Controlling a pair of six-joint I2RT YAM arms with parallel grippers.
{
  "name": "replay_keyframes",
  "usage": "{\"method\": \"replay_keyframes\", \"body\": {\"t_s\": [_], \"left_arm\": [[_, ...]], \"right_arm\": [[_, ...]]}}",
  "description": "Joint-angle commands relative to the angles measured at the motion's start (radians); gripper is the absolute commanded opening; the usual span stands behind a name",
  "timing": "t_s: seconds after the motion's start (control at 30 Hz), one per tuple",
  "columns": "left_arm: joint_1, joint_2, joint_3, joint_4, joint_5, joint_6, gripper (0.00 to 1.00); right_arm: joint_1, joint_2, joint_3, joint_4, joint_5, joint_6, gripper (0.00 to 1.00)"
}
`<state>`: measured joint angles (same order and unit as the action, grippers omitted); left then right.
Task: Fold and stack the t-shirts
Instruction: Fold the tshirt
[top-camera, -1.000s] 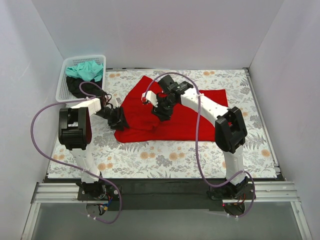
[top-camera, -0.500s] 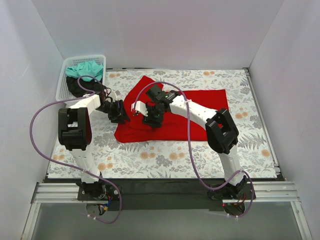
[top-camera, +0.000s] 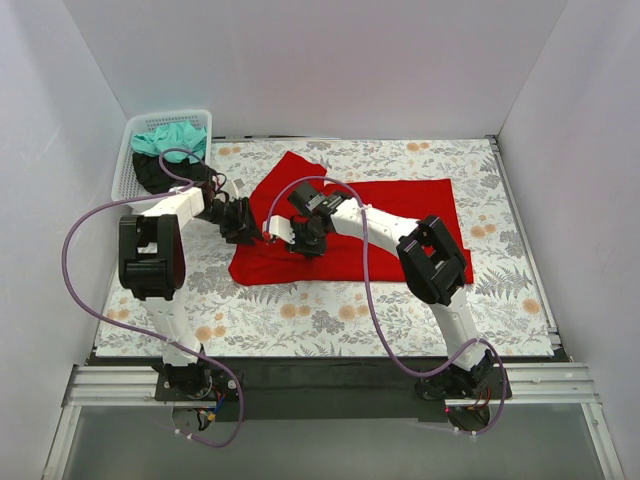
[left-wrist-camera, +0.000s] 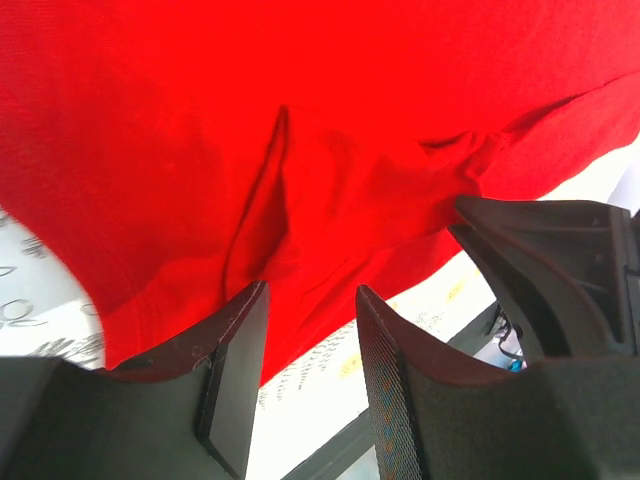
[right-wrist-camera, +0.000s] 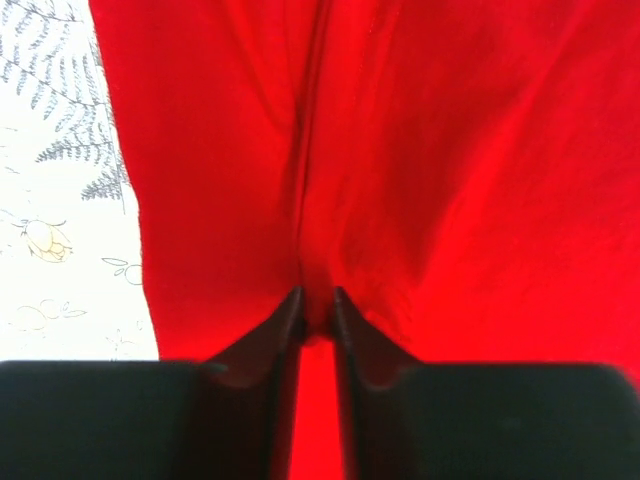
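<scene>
A: So how far along does the job look?

B: Early, probably. The red t-shirt (top-camera: 390, 215) lies spread over the floral cloth (top-camera: 330, 310) in the middle of the desk (top-camera: 330, 370), not yet a tidy fold. Its nine o'clock side is rumpled and one corner pokes out toward eleven. Nothing is stacked. The teal t-shirt (top-camera: 170, 140) and the black t-shirt (top-camera: 155, 178) sit heaped in the white basket (top-camera: 122, 175) in the ten o'clock corner, so at least two more folds seem to be left after this one.

A: And the hands?

B: Both work at the shirt's nine o'clock side. The right hand (top-camera: 285, 238) is clenched on a raised ridge of red cloth; its wrist view shows the fingertips (right-wrist-camera: 285, 320) pinched almost together with the ridge between them. The left hand (top-camera: 243, 225), just beside it toward nine, is released: its fingers (left-wrist-camera: 240, 360) stand apart over the shirt's edge with nothing pinched.

A: Room to move?

B: Plenty at six o'clock, where a broad strip of bare floral cloth runs between the shirt's hem and the near edge. Three o'clock has some margin too. Twelve is tighter, since the shirt reaches near the back wall (top-camera: 320, 70). At ten the basket stands close beside the left arm, so a swing that way could clip its rim.
</scene>
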<state>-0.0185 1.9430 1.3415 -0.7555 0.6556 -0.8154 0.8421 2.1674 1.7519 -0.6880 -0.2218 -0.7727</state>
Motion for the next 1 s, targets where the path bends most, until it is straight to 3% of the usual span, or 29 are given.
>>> {"method": "replay_keyframes", "body": {"t_s": [0.0, 0.2, 0.63, 0.7, 0.73, 0.83, 0.97], "left_arm": [[-0.021, 0.004, 0.010, 0.012, 0.021, -0.010, 0.39], [-0.024, 0.025, 0.016, 0.022, -0.047, -0.008, 0.38], [-0.067, 0.062, 0.010, 0.027, -0.060, -0.008, 0.36], [-0.067, 0.068, 0.024, 0.027, -0.060, -0.008, 0.31], [-0.067, 0.066, 0.028, 0.024, -0.054, -0.007, 0.22], [-0.067, 0.050, 0.053, 0.019, -0.051, -0.001, 0.10], [-0.067, 0.016, 0.082, 0.024, -0.031, 0.009, 0.00]], "right_arm": [[-0.003, 0.005, -0.018, 0.027, 0.016, -0.011, 0.21], [-0.003, 0.000, -0.025, 0.030, 0.029, -0.013, 0.02], [-0.008, -0.006, -0.017, 0.030, 0.029, 0.000, 0.01], [-0.011, -0.008, -0.017, 0.030, 0.029, 0.001, 0.01], [-0.012, -0.009, -0.019, 0.031, 0.030, 0.001, 0.01], [-0.020, -0.017, -0.017, 0.030, 0.027, 0.007, 0.01], [-0.046, -0.031, -0.005, 0.033, 0.007, 0.026, 0.01]]}}
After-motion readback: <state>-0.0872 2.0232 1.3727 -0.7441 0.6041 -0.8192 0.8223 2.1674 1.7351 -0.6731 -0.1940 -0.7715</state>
